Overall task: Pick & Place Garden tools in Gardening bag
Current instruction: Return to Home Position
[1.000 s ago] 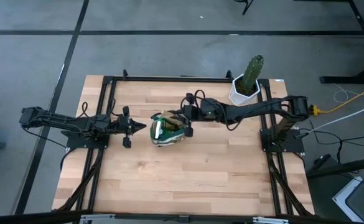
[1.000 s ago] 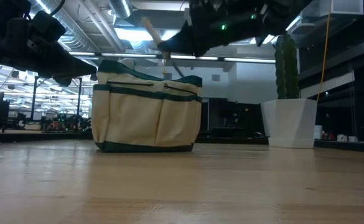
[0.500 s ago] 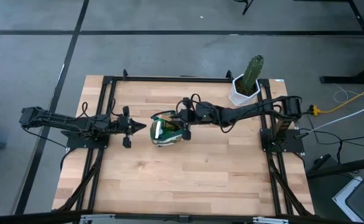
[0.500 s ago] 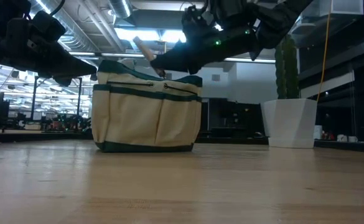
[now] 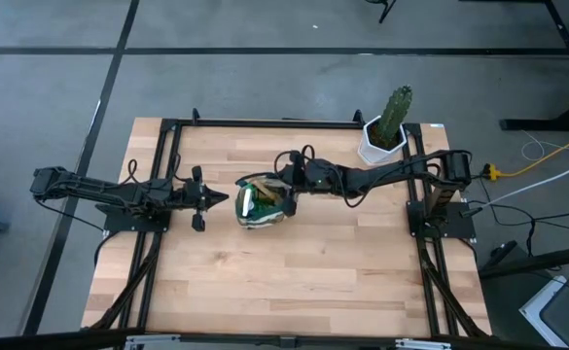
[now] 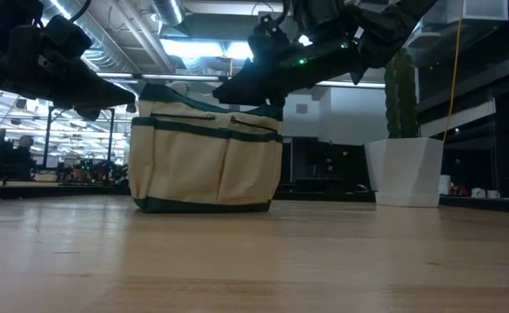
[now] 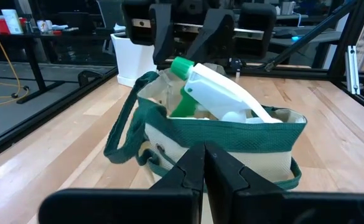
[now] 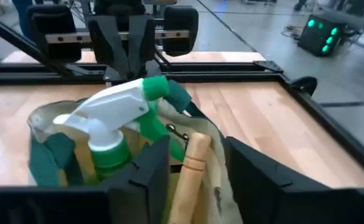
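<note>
The beige gardening bag [image 5: 262, 201] with green trim stands on its base mid-table; it also shows in the low view [image 6: 204, 156]. A white-and-green spray bottle [image 8: 116, 109] lies in it. My right gripper [image 8: 197, 155] hovers over the bag's right rim, open. A tool's pale wooden handle [image 8: 191, 165] stands between its fingers, its lower part down in the bag. My left gripper [image 7: 203, 165] is shut and empty, just left of the bag, pointing at it. My right gripper's fingers stand on either side of the wooden handle's upper end [image 8: 196, 146], slanting down from the table's right. A gap shows between the handle and one finger [image 8: 250, 171]. I cannot tell whether the other finger [image 8: 154, 165] touches it.
A white faceted pot with a cactus [image 5: 385, 131] stands at the far right of the table, also in the low view [image 6: 406, 169]. Black frame rails [image 5: 172, 165] run along the table's left, right and far sides. Bare wood lies toward the near edge.
My right gripper has gone down and toward the table's left, over the bag. The wooden handle, which stuck up slanted above the bag's rim, has sunk into the bag and no longer shows above it in the low view.
</note>
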You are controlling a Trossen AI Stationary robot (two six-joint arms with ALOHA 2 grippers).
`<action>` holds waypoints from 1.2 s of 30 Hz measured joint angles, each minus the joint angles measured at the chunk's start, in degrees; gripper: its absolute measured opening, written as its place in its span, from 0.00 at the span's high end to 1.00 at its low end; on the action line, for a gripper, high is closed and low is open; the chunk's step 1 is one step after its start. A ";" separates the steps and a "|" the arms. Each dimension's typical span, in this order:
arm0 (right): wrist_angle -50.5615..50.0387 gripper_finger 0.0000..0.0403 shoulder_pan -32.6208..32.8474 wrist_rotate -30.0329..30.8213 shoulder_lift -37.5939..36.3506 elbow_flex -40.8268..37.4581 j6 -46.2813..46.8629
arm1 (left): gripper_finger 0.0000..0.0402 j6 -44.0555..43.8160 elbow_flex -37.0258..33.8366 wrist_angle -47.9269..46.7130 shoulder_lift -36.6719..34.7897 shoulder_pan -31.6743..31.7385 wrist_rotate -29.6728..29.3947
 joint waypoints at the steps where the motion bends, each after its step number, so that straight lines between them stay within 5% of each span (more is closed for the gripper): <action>1: 0.00 0.60 0.02 -0.18 0.00 0.00 1.04 | 0.99 0.00 0.00 -0.02 0.02 0.00 -0.02; 9: -7.32 0.46 0.02 -5.15 -2.50 0.50 4.50 | 0.99 -0.01 0.00 -0.01 0.02 -0.01 -0.01; 22: -32.33 0.47 0.02 -5.69 -20.30 1.96 9.19 | 0.99 0.00 -0.02 -0.11 0.00 -0.02 0.00; 36: -31.80 0.47 0.02 -5.57 -21.44 1.95 9.95 | 0.99 0.00 0.00 -0.14 0.00 -0.02 0.00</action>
